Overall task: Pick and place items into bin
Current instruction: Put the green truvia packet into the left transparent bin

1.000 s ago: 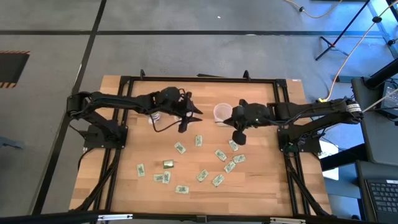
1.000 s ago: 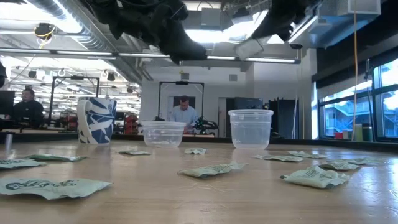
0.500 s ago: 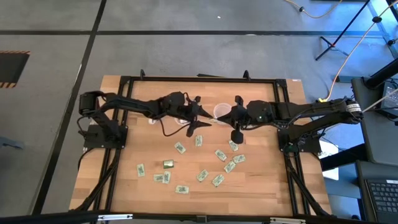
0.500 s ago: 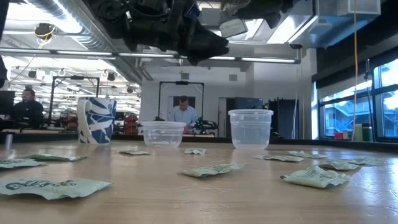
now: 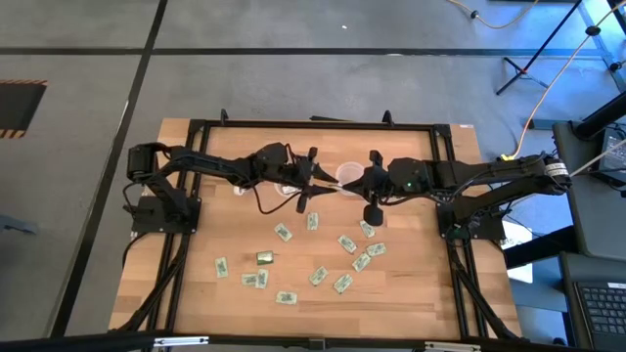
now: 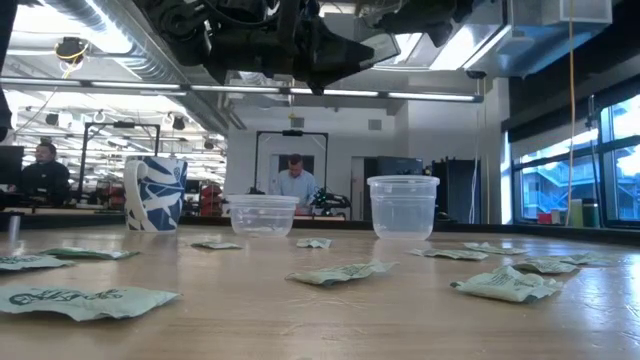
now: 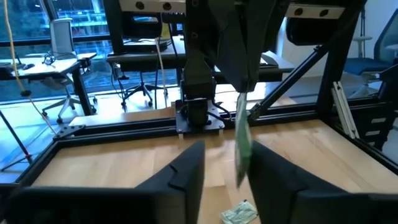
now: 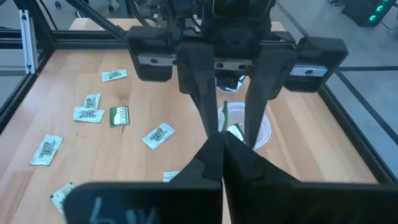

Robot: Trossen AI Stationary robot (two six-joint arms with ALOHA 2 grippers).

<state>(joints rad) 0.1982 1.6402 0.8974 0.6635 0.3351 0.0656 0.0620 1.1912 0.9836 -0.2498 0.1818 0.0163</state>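
Above the clear cup (image 5: 348, 175) at the table's far middle, my two grippers meet nose to nose. My right gripper (image 8: 222, 139) is shut on a pale-green packet (image 7: 241, 146), which shows edge-on. My left gripper (image 7: 227, 150) points level and is open. Its fingers stand on either side of the hanging packet; whether they touch it I cannot tell. Several more packets (image 5: 347, 243) lie flat on the wood nearer the front, among them an olive-gold one (image 5: 265, 257). My right gripper pinches the packet's upper end (image 7: 239, 102) between its two fingers (image 7: 235, 62). They slant down from the table's right side. The packet hangs edge-on below the fingertips, clear of the table and over the cup.
A second clear tub (image 6: 263, 214) and a blue-and-white mug (image 6: 155, 193) stand at the far left beside the cup (image 6: 403, 206). A black frame (image 5: 293, 125) runs round the table. People sit at desks in the room behind.
My left gripper has swung toward the table's right and tipped up from a slant to level, ending in front of my right gripper over the cup. My right gripper has tipped up slightly, bringing the packet between the left fingers.
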